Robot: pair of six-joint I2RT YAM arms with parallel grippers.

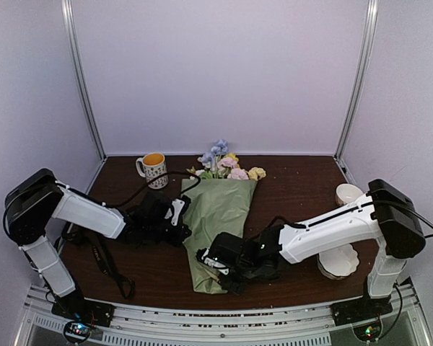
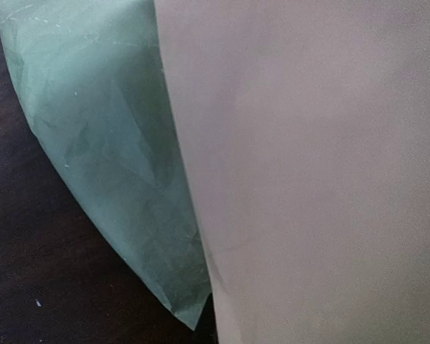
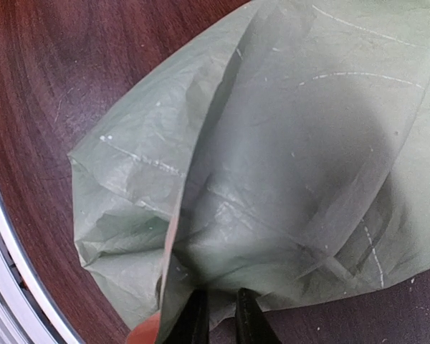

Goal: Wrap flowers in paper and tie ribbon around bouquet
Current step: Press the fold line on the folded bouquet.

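The bouquet lies lengthwise in the middle of the table. The flowers [image 1: 227, 167], pastel blooms, stick out of the far, wide end of a cone of green paper [image 1: 218, 209]. My left gripper [image 1: 182, 216] is at the cone's left edge. Its fingers are hidden in the left wrist view, where the paper [image 2: 107, 150] shows green beside a pale flap right at the lens. My right gripper [image 1: 211, 261] is at the narrow near end, and its dark fingers [image 3: 198, 315] are slightly open at the edge of the paper [image 3: 287, 165]. The black ribbon [image 1: 107, 265] lies on the table at the near left.
A mug [image 1: 154, 169] with an orange inside stands at the back, left of the blooms. Two white bowls [image 1: 348, 193] [image 1: 338, 263] sit at the right by the right arm. The table's metal front rail [image 3: 14, 258] runs close to the cone's narrow end.
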